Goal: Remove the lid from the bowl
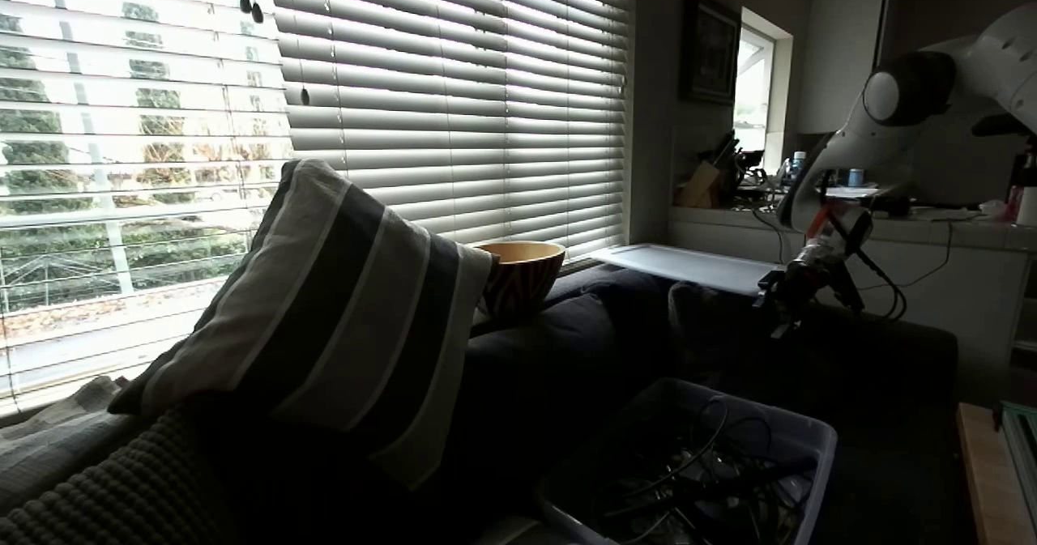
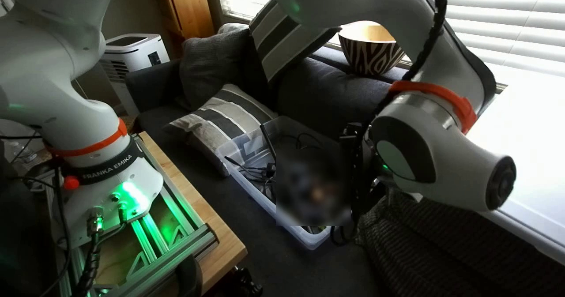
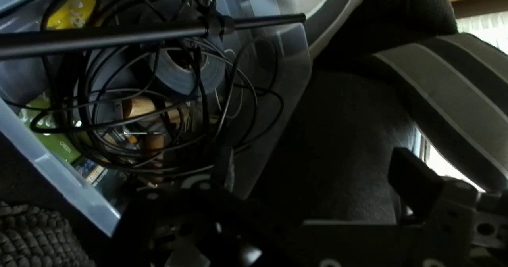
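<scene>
The lid (image 1: 689,265) is a flat, pale rectangular sheet lying along the sofa top by the window, apart from the bowl. It also shows in an exterior view (image 2: 538,178), partly behind the arm. The bowl, a large clear tub (image 1: 825,456), sits uncovered on the sofa with cables inside. Its wall also shows in an exterior view (image 2: 265,208) and in the wrist view (image 3: 59,171). My gripper (image 1: 776,318) is above the sofa near the lid's end; contact cannot be told. In the wrist view my gripper (image 3: 313,169) has its fingers wide apart, with nothing between them.
A zebra-patterned vessel (image 2: 371,56) stands on the sofa back. A striped cushion (image 1: 356,310) leans beside it. A black rod (image 3: 158,33) and a tape roll (image 3: 186,72) lie in the tub. A knitted throw (image 2: 410,244) lies near the wrist.
</scene>
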Robot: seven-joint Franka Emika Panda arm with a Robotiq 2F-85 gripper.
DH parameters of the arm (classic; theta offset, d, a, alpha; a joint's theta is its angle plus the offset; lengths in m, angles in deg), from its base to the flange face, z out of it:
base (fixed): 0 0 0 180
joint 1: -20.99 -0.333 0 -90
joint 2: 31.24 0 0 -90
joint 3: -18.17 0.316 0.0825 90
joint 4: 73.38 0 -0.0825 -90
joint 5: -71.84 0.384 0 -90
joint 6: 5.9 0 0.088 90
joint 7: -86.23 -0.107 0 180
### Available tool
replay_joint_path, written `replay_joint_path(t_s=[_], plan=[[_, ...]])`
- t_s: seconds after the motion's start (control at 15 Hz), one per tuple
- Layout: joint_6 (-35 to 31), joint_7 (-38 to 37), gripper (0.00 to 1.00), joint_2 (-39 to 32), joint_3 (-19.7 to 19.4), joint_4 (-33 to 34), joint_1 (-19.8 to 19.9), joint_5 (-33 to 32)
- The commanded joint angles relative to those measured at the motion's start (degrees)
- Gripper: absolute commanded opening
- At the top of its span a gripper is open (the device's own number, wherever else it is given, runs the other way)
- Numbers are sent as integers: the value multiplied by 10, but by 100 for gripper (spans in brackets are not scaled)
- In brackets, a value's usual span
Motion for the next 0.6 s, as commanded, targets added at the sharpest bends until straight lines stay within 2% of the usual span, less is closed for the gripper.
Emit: replay_joint_path(t_s=[0.0,0.33,0.53], plan=[[-62,-53,100,44,-3,-50,-64,-67],[-167,-130,100,78,2,-95,-152,-151],[-263,-186,100,113,9,-142,-193,-202]])
